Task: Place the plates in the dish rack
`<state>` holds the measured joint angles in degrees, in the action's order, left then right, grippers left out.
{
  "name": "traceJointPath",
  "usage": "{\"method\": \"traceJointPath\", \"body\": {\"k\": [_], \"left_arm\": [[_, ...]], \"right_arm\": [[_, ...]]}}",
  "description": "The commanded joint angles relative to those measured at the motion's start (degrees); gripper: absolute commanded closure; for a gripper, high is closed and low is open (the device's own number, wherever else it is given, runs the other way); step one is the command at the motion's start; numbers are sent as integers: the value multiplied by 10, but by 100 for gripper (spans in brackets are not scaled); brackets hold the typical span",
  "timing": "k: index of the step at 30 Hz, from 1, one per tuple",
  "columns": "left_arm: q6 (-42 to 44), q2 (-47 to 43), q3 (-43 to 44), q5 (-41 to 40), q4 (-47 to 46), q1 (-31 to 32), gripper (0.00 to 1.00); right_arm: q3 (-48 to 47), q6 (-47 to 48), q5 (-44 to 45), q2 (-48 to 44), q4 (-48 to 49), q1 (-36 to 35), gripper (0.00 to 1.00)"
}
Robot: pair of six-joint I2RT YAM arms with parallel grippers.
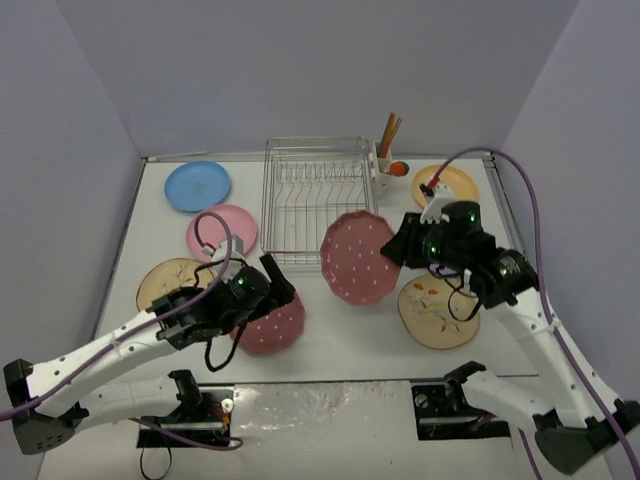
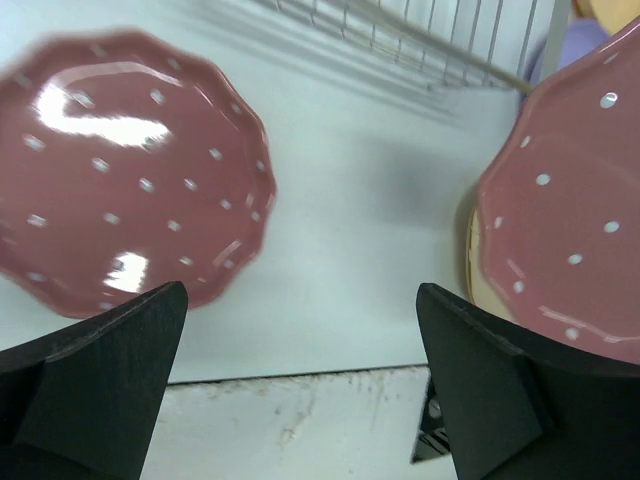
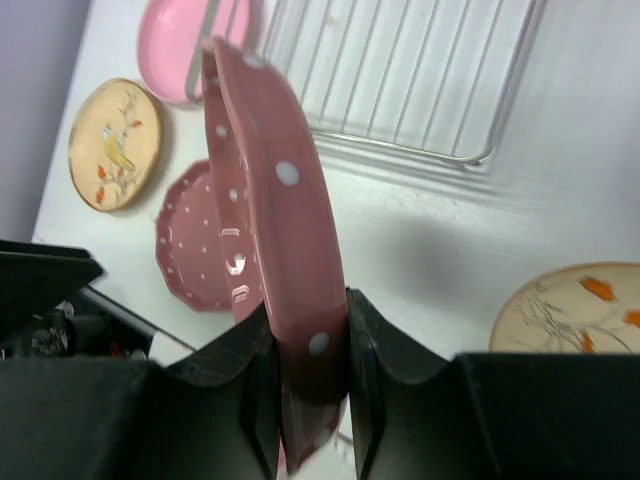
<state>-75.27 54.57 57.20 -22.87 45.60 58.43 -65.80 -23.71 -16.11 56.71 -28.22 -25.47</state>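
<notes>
From above, the right gripper (image 1: 402, 246) clamps the rim of the held plate (image 1: 357, 257), scalloped dark-pink with white dots, lifted and tilted just before the near right corner of the dish rack (image 1: 318, 198). The silver wire rack lies up and left of it, so this arm is the nearer. The left gripper (image 1: 280, 285) hangs over the flat plate (image 1: 270, 326), its dotted twin on the table (image 1: 340, 345).

In the left wrist view the jaws stand wide with nothing between them; the flat plate (image 2: 130, 180), glossy and wavy-rimmed, lies ahead to the left.

In the right wrist view the held plate (image 3: 275, 200) stands on edge between narrow jaws; its rim runs roughly along the rack's wires (image 3: 400, 70), so carrying it forward and lowering it looks the likely move.
</notes>
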Motion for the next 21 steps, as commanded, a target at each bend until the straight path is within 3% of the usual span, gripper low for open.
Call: {"method": "traceJointPath", "body": {"k": [1,7,14,19,21], "left_arm": [[112,-48,76,-145,170,-31,3],[226,-88,104,-157,176,-66,3],[310,-107,67,-147,141,-86,3],[360,-111,24,-117,92,-130,3],[376,-105,9,-69,73,-160,3]], "right_arm": [[-183,72,84,111,29,0,100],[-353,132,228,272,28,0,100],[-524,185,438,428,39,0,100],[-597,190,470,521,56,-1,100],[-615,184,479,544,58,-1,100]]}}
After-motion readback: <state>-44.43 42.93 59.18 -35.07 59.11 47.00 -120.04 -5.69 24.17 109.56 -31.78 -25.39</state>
